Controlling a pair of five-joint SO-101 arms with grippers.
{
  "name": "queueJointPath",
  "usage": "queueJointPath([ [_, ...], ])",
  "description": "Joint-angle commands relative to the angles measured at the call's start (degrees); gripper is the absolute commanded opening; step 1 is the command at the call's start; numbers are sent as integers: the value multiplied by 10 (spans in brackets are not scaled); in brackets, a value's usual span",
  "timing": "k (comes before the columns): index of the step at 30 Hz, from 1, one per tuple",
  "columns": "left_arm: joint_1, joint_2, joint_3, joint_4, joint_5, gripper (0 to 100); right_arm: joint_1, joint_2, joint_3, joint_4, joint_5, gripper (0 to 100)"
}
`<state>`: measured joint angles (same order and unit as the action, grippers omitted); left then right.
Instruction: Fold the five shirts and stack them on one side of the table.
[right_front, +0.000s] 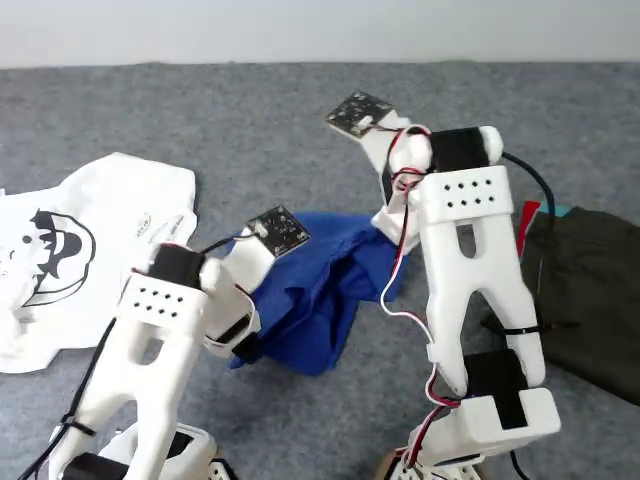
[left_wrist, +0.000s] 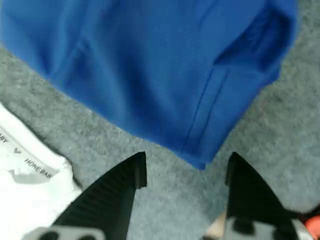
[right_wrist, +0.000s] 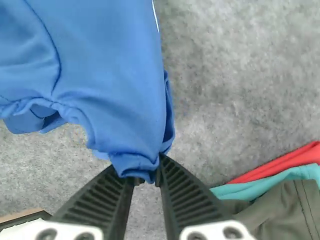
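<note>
White shirt (right_front: 90, 250) is lying spread out by the counter's (right_front: 250, 120) left edge. Left hand (left_wrist: 186, 172) is wide apart, hovering right at the blue shirt's (right_front: 320, 290) hem, gripping nothing. The blue shirt's bunched up mid-counter, and the right hand (right_wrist: 145, 177) is clamped on a thin bit of its edge. Honestly that pinch looks skimpy. One tug could slip the cloth out, or drag it into the green shirt (right_front: 590, 290) pile by the right edge.
</note>
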<state>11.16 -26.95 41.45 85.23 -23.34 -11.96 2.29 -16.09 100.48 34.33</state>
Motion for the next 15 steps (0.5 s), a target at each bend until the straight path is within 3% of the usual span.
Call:
queueJointPath([
  [1, 6, -13, 14, -58, 25, 261, 9, -34, -3, 22, 4, 10],
  [7, 9, -12, 44, -113, 48, 232, 6, -34, -3, 22, 2, 10],
  [15, 9, -18, 15, -99, 50, 181, 6, -33, -3, 22, 4, 10],
])
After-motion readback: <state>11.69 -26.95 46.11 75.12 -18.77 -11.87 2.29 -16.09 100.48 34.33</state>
